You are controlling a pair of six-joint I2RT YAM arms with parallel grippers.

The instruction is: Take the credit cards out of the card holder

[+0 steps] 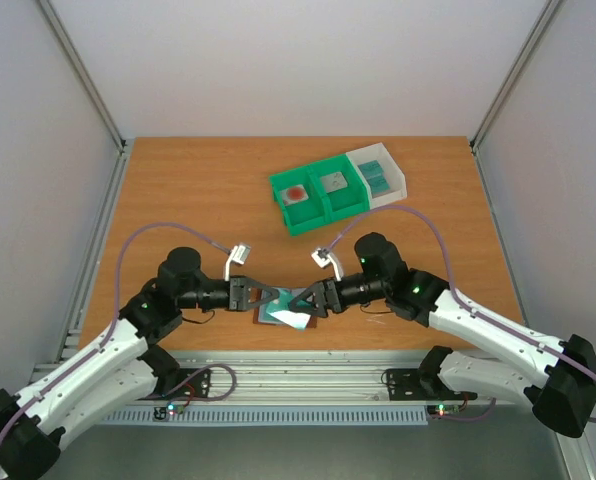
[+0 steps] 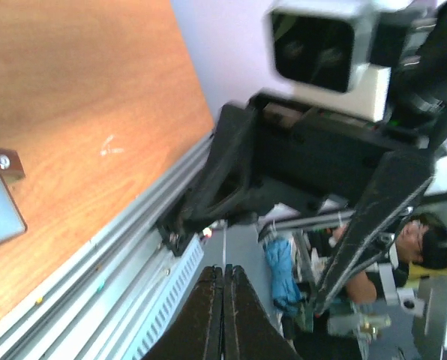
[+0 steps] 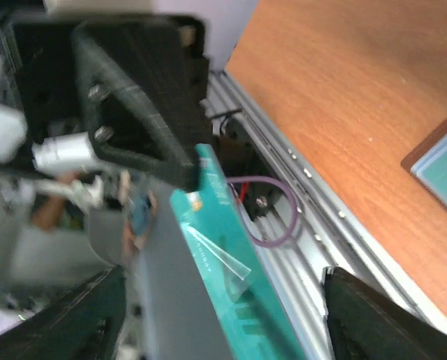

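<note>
1. One teal card [image 3: 223, 247] is hanging in the air between the two arms. I am reading this as the pull-out step for that card being all but done. It is sitting clear of the wallet [image 3: 441, 169], which is lying flat on the table [image 1: 178, 200] below and just to one side of the jaws.
2. I am seeing the left gripper [image 2: 223, 274] pressing its jaws together on one end of the card, which is showing edge-on as a thin line between them.
3. I am seeing the right gripper [image 1: 308, 300] holding its jaws spread wide, one on either side of the card's other end and touching neither face as far as I can tell.
4. I am judging the next move as one of two: closing the right jaws on the card for a handover, or swinging the left arm aside and laying the card on bare wood away from the wallet.
5. I am not able to tell whether more cards are sitting in the wallet's pockets, so I am planning on checking it from above before going back in.
</note>
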